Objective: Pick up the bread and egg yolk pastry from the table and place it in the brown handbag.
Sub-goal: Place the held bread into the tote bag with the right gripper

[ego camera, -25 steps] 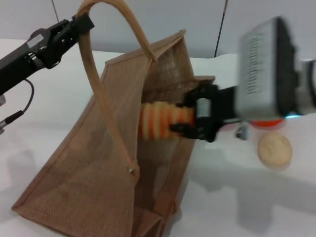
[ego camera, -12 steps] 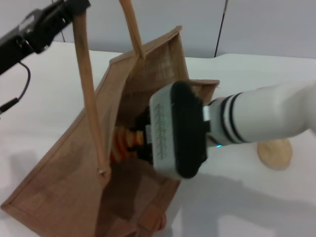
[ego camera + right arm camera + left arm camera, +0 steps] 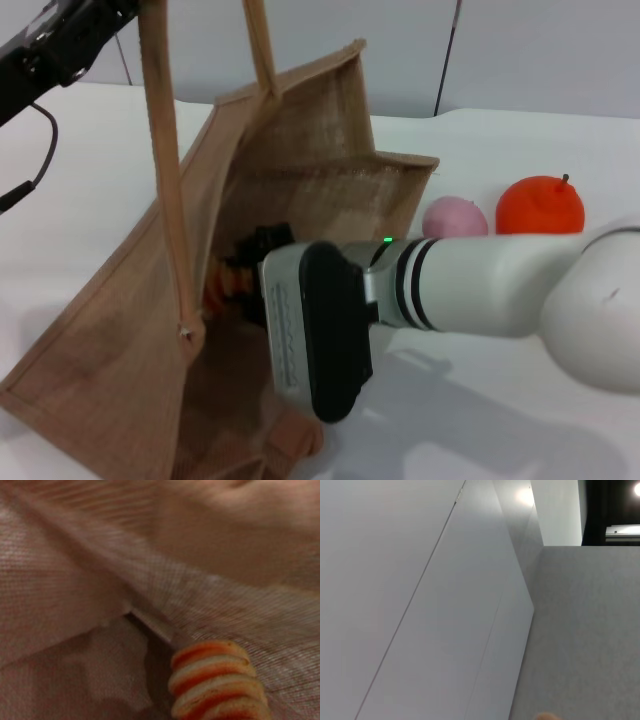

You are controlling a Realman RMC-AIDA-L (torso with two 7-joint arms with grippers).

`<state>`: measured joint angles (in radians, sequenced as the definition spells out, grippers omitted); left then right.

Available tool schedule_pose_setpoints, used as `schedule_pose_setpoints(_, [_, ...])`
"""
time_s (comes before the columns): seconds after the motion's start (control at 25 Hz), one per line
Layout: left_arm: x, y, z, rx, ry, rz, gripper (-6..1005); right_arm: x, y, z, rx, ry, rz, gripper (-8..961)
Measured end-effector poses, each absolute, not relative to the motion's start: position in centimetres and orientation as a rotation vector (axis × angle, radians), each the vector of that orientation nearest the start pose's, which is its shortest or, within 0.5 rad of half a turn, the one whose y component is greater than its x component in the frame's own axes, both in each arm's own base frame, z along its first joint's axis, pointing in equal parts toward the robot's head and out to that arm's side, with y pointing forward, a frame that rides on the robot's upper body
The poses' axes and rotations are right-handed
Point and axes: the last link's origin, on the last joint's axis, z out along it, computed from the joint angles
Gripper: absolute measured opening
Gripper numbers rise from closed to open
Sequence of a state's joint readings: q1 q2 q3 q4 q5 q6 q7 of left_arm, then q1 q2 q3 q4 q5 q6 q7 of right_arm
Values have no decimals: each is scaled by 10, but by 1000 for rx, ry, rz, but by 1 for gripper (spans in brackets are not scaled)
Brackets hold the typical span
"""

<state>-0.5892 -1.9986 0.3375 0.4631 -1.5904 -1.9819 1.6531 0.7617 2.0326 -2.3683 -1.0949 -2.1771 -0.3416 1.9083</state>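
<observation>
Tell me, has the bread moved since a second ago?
Yes. The bread, carried by the right claw, has gone down and leftward, deeper into the brown handbag, whose strap the left claw lifts.

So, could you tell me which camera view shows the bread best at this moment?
The right wrist view: the bread fills its lower corner, orange and cream ridges clear against the woven lining of the brown handbag. The head view shows only an orange sliver inside the bag's mouth, mostly hidden by the right arm. The left wrist view shows none of it.
</observation>
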Motion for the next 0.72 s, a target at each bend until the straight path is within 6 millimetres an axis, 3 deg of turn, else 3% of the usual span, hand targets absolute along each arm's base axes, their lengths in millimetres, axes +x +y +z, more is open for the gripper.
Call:
schedule_pose_setpoints(0.24, [-225, 325, 101, -2247, -501, -1747, 121, 92, 323, -176, -2498, -878, 10, 327])
schedule_pose_setpoints(0.72, [-240, 320, 106, -2150, -536, -1732, 121, 88, 315, -161, -2369, -761, 191, 696])
